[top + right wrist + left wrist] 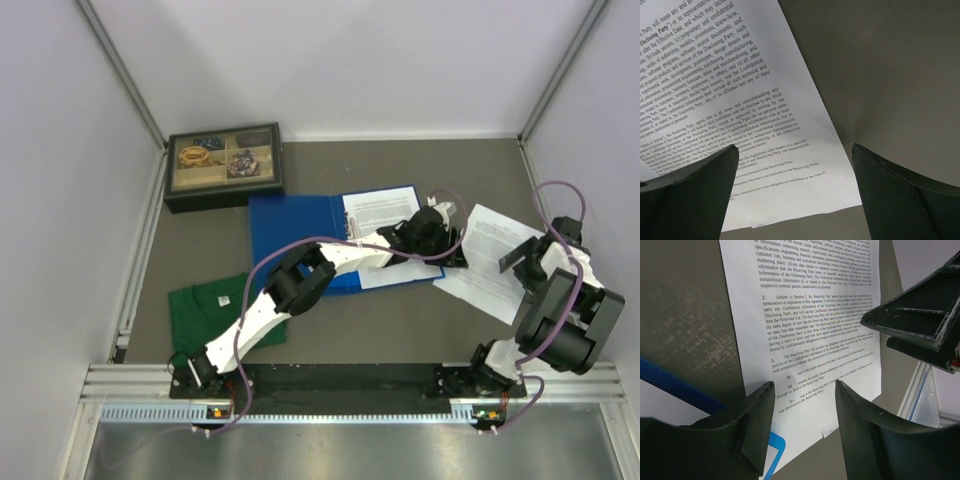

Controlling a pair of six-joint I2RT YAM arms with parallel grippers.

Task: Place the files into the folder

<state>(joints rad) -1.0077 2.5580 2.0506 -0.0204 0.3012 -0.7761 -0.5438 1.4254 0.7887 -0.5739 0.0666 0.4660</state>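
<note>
Files, thin white paper sheets dense with black print, show in two places. One filed sheet [378,212] lies on the right half of the single bright blue plastic ring binder [290,230], which is open flat mid-table. One loose sheet [485,285] lies on the grey table [400,320] at the binder's 3 o'clock, touching its right edge. Whether either is a stack I cannot tell.

Two grippers hang over the loose sheet. The left gripper [805,387] is above its 9 o'clock edge, fingers apart, print showing through the gap and nothing pinched. The right gripper [795,147] is above its 3 o'clock side, fingers spread wide and empty.

At the binder's 7 o'clock lies one folded green shirt [205,305]. At its 11 o'clock stands one black compartmented box [225,198] of trinkets. The left arm [300,280] reaches across the binder's lower half and the filed sheet.
</note>
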